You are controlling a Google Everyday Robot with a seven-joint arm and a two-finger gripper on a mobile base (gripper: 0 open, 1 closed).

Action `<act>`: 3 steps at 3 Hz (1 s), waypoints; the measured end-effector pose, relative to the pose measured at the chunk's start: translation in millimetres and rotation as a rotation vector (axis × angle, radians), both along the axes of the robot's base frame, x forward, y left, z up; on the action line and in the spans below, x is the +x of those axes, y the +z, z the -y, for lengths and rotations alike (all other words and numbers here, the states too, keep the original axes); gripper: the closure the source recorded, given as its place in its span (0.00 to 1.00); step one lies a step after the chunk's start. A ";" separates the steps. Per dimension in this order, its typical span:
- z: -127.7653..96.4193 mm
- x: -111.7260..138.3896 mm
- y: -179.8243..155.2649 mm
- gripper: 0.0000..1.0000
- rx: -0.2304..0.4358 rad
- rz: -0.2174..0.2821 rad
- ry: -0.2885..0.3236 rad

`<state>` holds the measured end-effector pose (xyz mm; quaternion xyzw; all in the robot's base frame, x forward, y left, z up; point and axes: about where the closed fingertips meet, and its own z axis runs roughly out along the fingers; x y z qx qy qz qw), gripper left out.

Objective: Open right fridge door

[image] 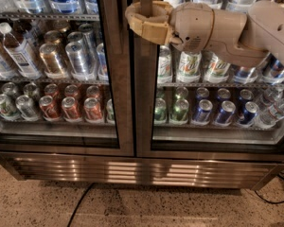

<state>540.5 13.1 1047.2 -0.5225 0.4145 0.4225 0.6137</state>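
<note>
Gripper (130, 17) sits high on the left vertical frame bar of the right fridge door (145, 103), near the top of the view. Its tan segmented fingers (151, 33) curl around that bar, one in front and one behind, and the tips meet just left of it, so the gripper is clenched on the door's frame bar. The beige arm (246, 27) comes in from the right edge and crosses in front of the door's upper glass.

The right fridge door takes up the right half of the cabinet. It is a glass pane in a dark brushed-metal frame, and it lies flush with the left fridge door (114, 79), with no gap showing at the centre seam. Behind its glass, green-and-white cans (189, 66) stand on the middle shelf, partly behind the arm. Blue cans (225, 112) are on the shelf below, with a few green cans (180, 110) to their left.

Behind the left door's glass are red and copper cans (71, 108) on the lower shelf and white-capped bottles (16, 51) on the shelf above. A slatted metal grille (132, 170) runs along the base under both doors. A black cable (80, 207) lies on the speckled floor (189, 207) in front of it.
</note>
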 end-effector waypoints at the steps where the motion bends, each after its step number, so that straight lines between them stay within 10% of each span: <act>1: 1.0 0.0 0.0 1.00 0.002 0.000 0.000; 3: 2.0 0.2 -0.1 1.00 0.004 -0.001 0.000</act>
